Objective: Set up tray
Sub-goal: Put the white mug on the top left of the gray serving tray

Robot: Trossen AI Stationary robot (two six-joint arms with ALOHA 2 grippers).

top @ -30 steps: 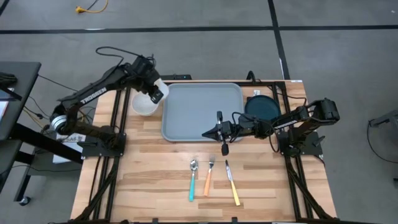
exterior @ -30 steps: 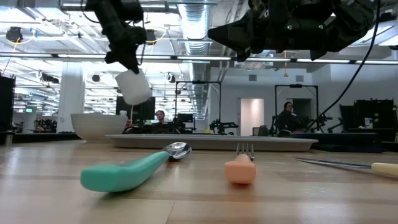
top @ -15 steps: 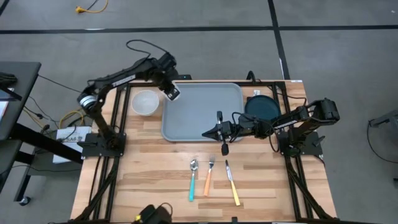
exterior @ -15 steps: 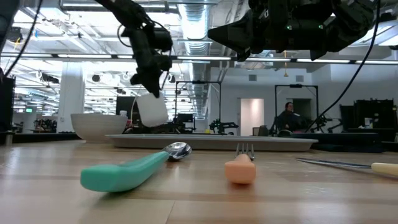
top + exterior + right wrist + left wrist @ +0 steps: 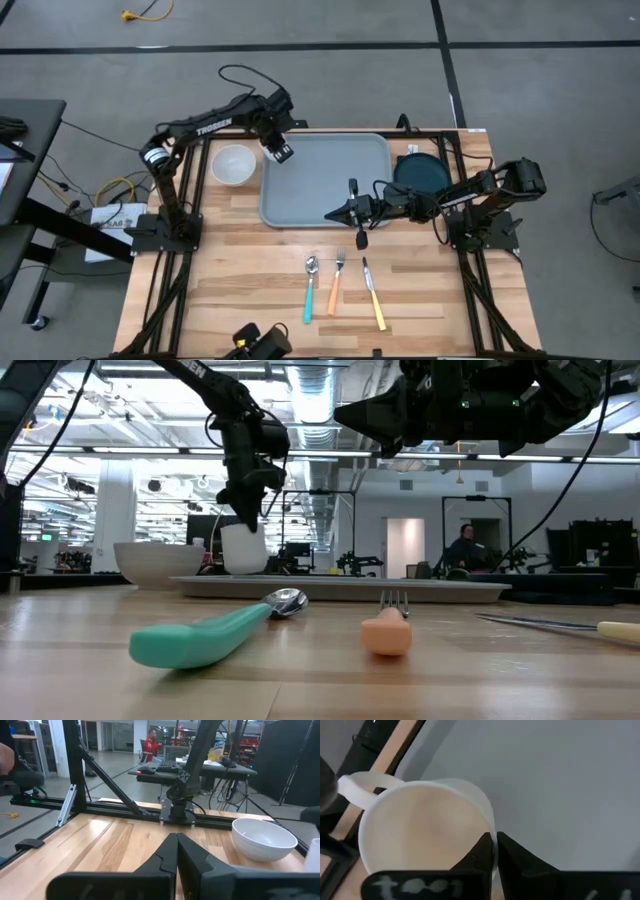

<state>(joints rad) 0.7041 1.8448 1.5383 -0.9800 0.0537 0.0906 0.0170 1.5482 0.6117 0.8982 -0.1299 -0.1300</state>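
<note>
The wooden table (image 5: 250, 290) fills the middle and lower part of the high view, framed by black rails. On it, just above the frame's centre, lies the tray (image 5: 330, 190), a wide grey-blue rectangle with rounded corners and a low rim; in the low view it shows as a thin grey slab (image 5: 400, 588) across the middle. The left arm (image 5: 200, 128) reaches in from the left of the high view toward the tray's upper left corner, and the right arm (image 5: 470, 192) stretches in from the right, high over the tray's lower right part. To the left of the tray, apart from it, sits a white bowl (image 5: 233, 164), and to its right, in the upper right of the table, a dark round plate (image 5: 421, 172). The left gripper (image 5: 279, 150) holds a white mug (image 5: 283, 154) over the tray's upper left corner; the left wrist view shows its fingers (image 5: 487, 851) pinched on the mug's rim (image 5: 485, 815), and in the low view the mug (image 5: 243, 548) hangs at the tray's level, left of centre. The right gripper (image 5: 333, 215) has its fingers pressed together on nothing, at the tray's lower edge. Below the tray, in the lower middle, lie a teal-handled spoon (image 5: 309, 292), an orange-handled fork (image 5: 336, 284) and a yellow-handled knife (image 5: 374, 296), side by side.
</note>
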